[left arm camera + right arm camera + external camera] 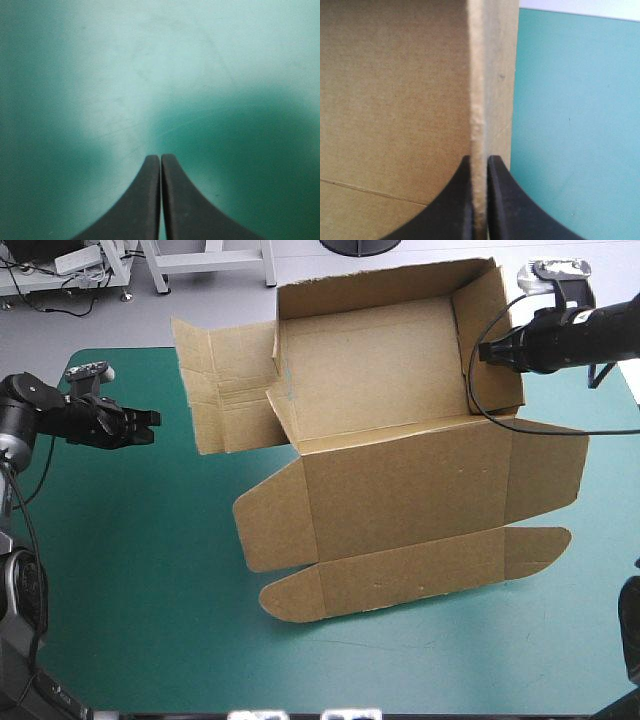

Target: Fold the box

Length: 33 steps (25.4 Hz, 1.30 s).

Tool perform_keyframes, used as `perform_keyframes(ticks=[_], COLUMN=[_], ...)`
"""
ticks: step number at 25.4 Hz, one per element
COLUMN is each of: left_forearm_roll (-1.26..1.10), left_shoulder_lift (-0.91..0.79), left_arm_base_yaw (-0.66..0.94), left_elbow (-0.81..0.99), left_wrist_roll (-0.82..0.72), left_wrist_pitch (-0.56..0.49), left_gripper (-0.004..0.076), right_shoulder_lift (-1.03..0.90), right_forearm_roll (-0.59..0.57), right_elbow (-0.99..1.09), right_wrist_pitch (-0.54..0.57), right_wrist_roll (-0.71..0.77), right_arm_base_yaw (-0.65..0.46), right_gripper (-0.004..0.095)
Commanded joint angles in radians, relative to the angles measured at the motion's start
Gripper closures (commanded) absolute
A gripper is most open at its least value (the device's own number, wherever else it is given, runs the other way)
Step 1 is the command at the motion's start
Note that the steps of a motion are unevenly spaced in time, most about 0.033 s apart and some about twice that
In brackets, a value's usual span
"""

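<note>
The brown box (pixel 400 470) is held up off the teal-green cover with its far half raised into walls and its lid panel flat toward the near edge. The far-left flap (pixel 225 385) hangs outward, unfolded. My right gripper (pixel 484 352) is at the box's right wall, shut on the wall's edge; in the right wrist view the board's edge (pixel 476 100) runs straight between the fingertips of that gripper (pixel 479 160). My left gripper (pixel 150 425) hovers over bare cover left of the box, apart from it, and is shut with nothing held (pixel 160 157).
Bare teal-green cover (pixel 150 590) spreads left of and in front of the box. The lid's curved tuck flap (pixel 420 575) reaches toward the near edge. The box's back wall reaches past the table's far edge.
</note>
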Motion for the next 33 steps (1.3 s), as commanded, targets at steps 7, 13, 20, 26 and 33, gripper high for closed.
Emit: perform_keyframes(ticks=[7, 13, 20, 26, 33], left_forearm_roll=[-0.517, -0.675, -0.788, -0.912, -0.985], left_shoulder_lift=[-0.253, -0.316, -0.324, -0.326, -0.328], left_arm_base_yaw=[-0.013, -0.079, -0.106, -0.106, -0.106], left_elbow=[0.287, 0.298, 0.298, 0.298, 0.298], left_wrist_roll=[0.291, 0.397, 0.433, 0.477, 0.493], left_wrist_pitch=[-0.141, -0.070, 0.023, 0.125, 0.191], left_gripper=[0.0729, 0.0729, 0.0729, 0.0729, 0.0729], right_shoulder_lift=[-0.168, -0.168, -0.168, -0.168, -0.168], right_forearm_roll=[0.140, 0.143, 0.143, 0.139, 0.143], right_elbow=[-0.032, -0.004, -0.002, 0.000, 0.064], right_wrist_pitch=[0.007, 0.007, 0.007, 0.007, 0.007], right_wrist_roll=[-0.015, -0.015, -0.015, -0.019, -0.024], right_arm_base_yaw=[-0.001, -0.001, -0.001, -0.001, -0.001], right_gripper=[0.0932, 0.0931, 0.0932, 0.0932, 0.0932])
